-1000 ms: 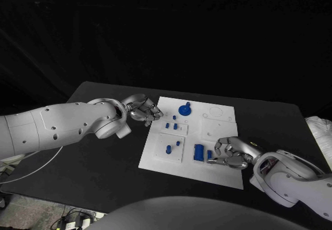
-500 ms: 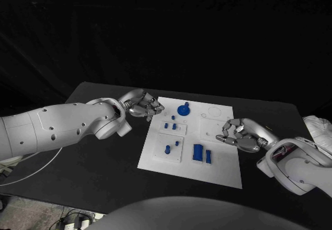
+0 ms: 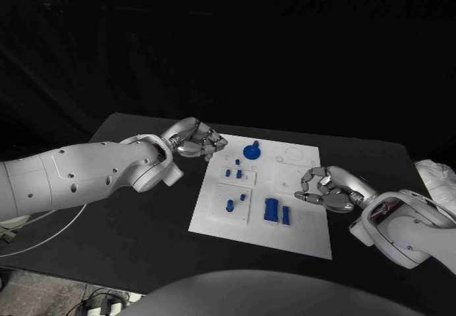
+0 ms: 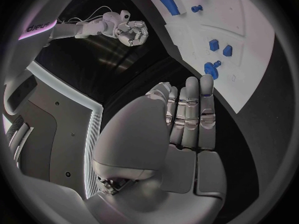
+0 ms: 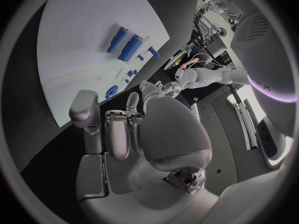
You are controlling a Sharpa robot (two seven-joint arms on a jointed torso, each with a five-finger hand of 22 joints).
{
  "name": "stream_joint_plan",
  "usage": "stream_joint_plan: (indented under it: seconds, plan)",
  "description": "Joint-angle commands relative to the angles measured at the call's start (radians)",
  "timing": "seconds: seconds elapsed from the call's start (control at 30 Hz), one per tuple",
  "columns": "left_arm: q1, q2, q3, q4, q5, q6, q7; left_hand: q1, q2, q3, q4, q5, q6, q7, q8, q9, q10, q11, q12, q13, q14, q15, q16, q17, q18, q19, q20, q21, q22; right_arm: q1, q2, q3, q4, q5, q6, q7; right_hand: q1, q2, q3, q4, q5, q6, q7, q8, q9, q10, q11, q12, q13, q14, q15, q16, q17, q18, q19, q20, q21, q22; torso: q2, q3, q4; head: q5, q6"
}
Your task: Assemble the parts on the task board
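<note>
The white task board (image 3: 304, 230) lies mid-table with blue parts (image 3: 272, 209) on it. The left hand (image 3: 195, 143), fingers curled and holding nothing, sits at its far-left corner. The right hand (image 3: 328, 189), likewise curled and holding nothing, is over the right edge. In the left wrist view that hand's fingers (image 4: 192, 115) lie curled together.

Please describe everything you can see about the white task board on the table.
The task board is a flat white plate, roughly rectangular, lying on the black table between both hands. Raised square panels and faint circular outlines mark its surface. Small blue parts sit on it: a round knobbed piece near the far edge, little pegs in the middle, two longer bars nearer the robot. The right hand is over its right edge; it is not touching the board.
</note>
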Motion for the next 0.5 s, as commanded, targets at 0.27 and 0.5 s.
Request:
stream_joint_plan:
  seconds: [0.27,0.5]
  plan:
    - [-0.023,0.010,0.001,0.003,0.146,-0.043,0.216,-0.124,-0.023,-0.087,0.000,-0.025,-0.029,-0.003,-0.001,-0.005,-0.088,0.035,-0.018,-0.005,-0.303,0.068,-0.196,-0.113,-0.034,-0.254,0.032,-0.172,-0.042,-0.027,0.021,0.000,-0.032,0.135,-0.050,0.168,-0.031,0.025,-0.008,0.035,-0.109,-0.037,0.089,-0.233,-0.232,-0.557,0.106,-0.801,-0.322,-0.485,0.112,-0.720,-0.483,0.056,-0.394,0.081,-0.621,-0.112,-0.038,-0.0042,0.0012,-0.004,0.000]
    - [-0.029,0.009,0.002,0.018,0.248,0.008,0.295,-0.275,-0.174,-0.395,0.007,-0.172,-0.292,-0.085,-0.045,-0.018,-0.590,-0.112,-0.239,-0.019,-0.901,-0.058,-0.696,-0.355,-0.108,-0.942,0.015,-0.349,-0.573,-0.026,0.038,0.000,-0.071,0.591,0.121,0.442,-0.186,0.047,-0.149,0.063,-0.220,-0.213,0.144,-0.514,-0.527,-1.073,0.250,-1.278,-0.700,-1.087,0.281,-1.272,-0.912,-0.018,-0.985,0.251,-1.019,-0.636,-0.057,-0.0063,-0.0059,-0.020,0.000]
